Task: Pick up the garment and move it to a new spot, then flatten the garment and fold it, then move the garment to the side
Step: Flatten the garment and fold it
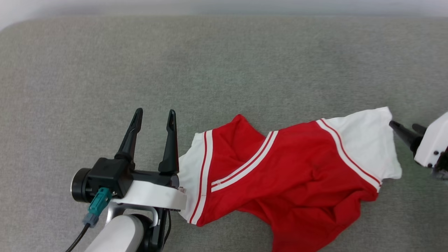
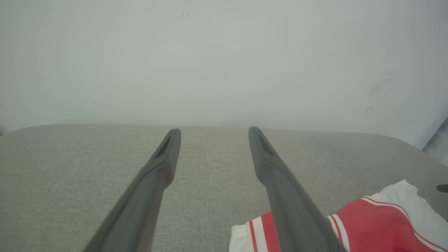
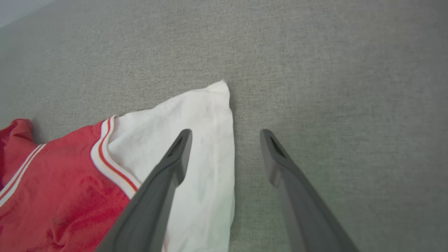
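Left gripper (image 1: 155, 112): nearest, lower left; two dark fingers spread wide with nothing between them; inner finger just beside one white sleeve.
Garment (image 1: 290, 164): red T-shirt with white sleeves and red-white striped trim, lying crumpled on the grey upholstered surface (image 1: 224, 63), right of centre, between the two grippers.
Right gripper (image 1: 402, 124): right edge; fingers spread wide, holding nothing; one fingertip sits over the edge of the other white sleeve, contact unclear.
Pale wall (image 2: 224, 52): beyond the surface's far edge.

Soft, even light is casting faint shadows; the grey surface (image 1: 224, 52) is blurring at its far edge; wrist views are smearing.
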